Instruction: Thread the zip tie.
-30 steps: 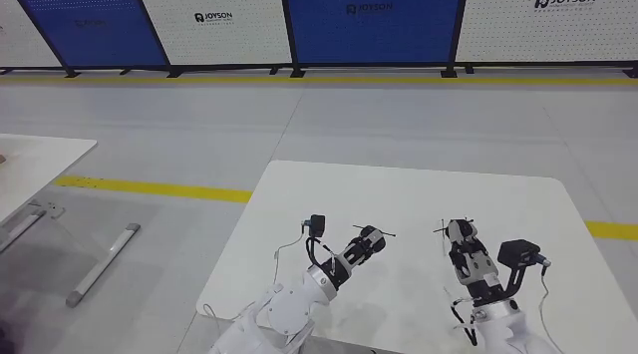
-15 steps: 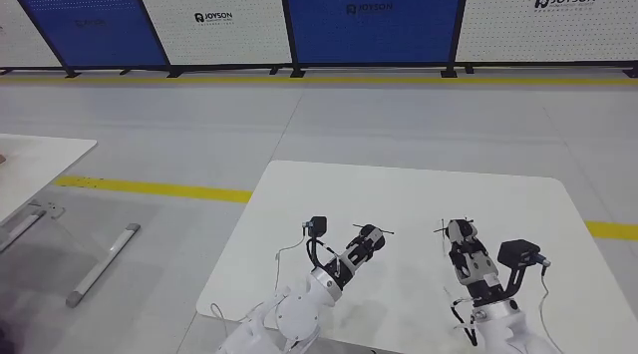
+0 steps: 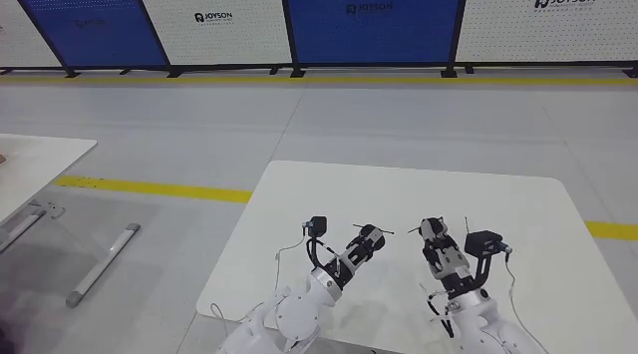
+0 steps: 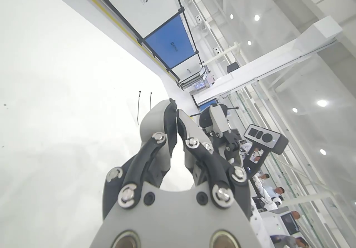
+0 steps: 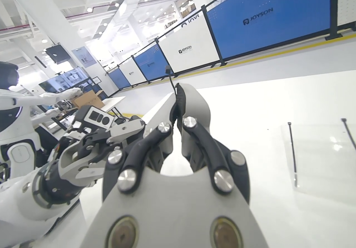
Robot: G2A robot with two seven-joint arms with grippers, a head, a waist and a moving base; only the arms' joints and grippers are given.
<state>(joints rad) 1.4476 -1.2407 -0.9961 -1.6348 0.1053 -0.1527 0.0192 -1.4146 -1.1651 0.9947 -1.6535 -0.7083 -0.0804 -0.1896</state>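
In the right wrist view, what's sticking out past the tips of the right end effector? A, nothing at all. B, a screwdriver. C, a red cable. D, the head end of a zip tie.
D: the right end effector is shut on a black zip tie, whose small square head pokes out beyond its tips.

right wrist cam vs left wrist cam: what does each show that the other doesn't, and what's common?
Right wrist only: the right gripper up close, jaws shut on a zip tie whose head pokes past the tips; a clear sheet under the spare ties.
Left wrist only: the left gripper up close, jaws shut; I can't tell if they hold anything.
Both: the white table, two spare ties lying on it, and the opposite arm alongside.
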